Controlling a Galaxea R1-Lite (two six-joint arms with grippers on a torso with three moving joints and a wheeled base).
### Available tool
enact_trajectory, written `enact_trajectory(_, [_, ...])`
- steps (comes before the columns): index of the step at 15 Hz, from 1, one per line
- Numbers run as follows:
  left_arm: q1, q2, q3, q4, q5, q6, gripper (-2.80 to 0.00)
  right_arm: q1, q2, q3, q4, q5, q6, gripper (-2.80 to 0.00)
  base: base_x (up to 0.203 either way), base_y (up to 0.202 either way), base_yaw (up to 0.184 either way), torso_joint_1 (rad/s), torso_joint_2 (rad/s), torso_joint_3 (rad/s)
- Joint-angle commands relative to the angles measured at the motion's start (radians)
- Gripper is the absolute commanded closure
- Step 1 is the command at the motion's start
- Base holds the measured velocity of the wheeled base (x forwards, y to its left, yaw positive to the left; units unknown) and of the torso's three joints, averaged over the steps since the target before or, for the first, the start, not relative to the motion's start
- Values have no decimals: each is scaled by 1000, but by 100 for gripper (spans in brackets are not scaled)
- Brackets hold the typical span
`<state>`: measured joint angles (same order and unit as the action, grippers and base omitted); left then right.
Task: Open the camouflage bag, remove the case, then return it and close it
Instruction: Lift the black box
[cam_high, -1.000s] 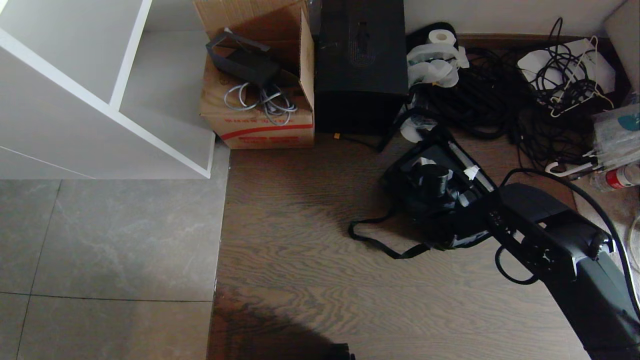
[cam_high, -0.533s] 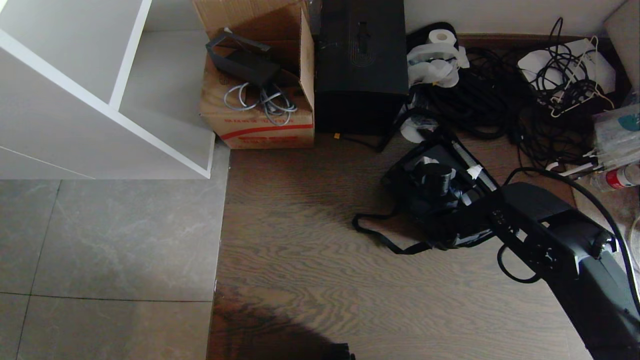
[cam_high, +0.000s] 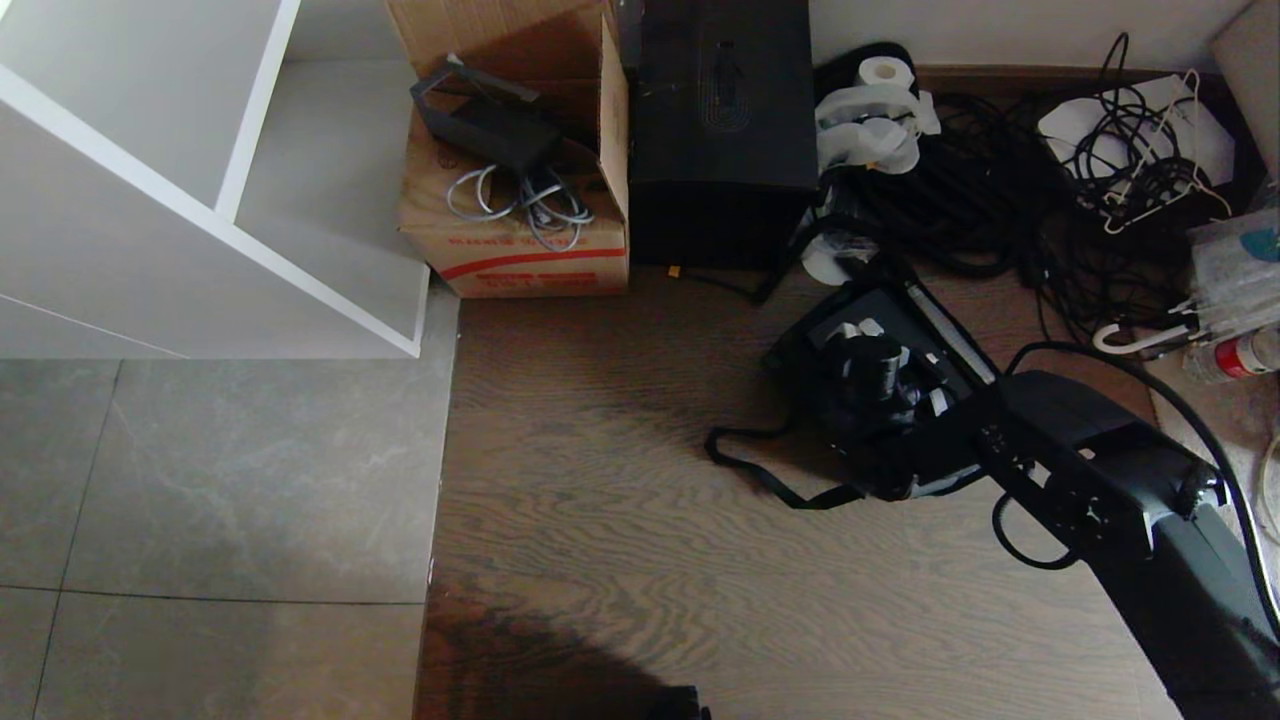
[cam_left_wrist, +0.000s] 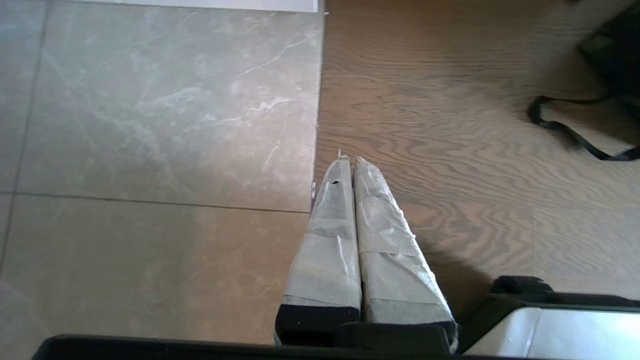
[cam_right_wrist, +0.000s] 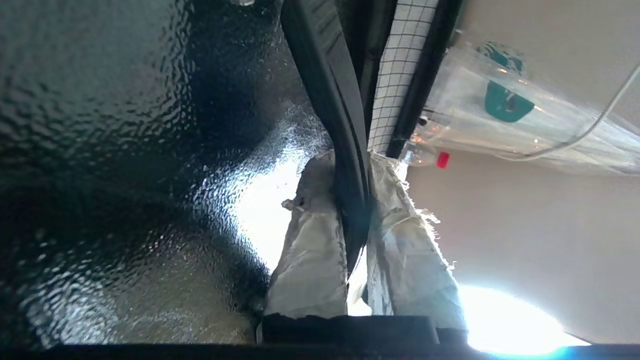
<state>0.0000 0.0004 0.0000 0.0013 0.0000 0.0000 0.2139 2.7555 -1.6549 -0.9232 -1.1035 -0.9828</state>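
Right gripper (cam_right_wrist: 352, 190) fingers clamped on bag's lid edge (cam_right_wrist: 330, 100) (left fingers (cam_left_wrist: 330, 220) together).

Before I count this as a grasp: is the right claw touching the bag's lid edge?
Touching. The right wrist view shows the right claw shut on the camouflage bag's black edge, both fingers pressing it.

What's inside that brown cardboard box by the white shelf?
On top of the open cardboard box lie a dark tray-like piece and a coil of pale grey cable. Whatever lies beneath them is covered.
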Motion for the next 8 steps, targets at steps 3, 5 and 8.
enact_trajectory(3, [0, 1, 0, 0, 0, 0, 0, 31, 10, 40, -45, -13, -5, 0, 0, 0, 0, 0, 0, 0])
enact_trajectory(5, [0, 1, 0, 0, 0, -1, 0, 67, -20, 106, -78, -13, -5, 0, 0, 0, 0, 0, 0, 0])
enact_trajectory(8, [0, 1, 0, 0, -1, 0, 0, 147, -79, 245, -93, -11, 51, 0, 0, 0, 0, 0, 0, 0])
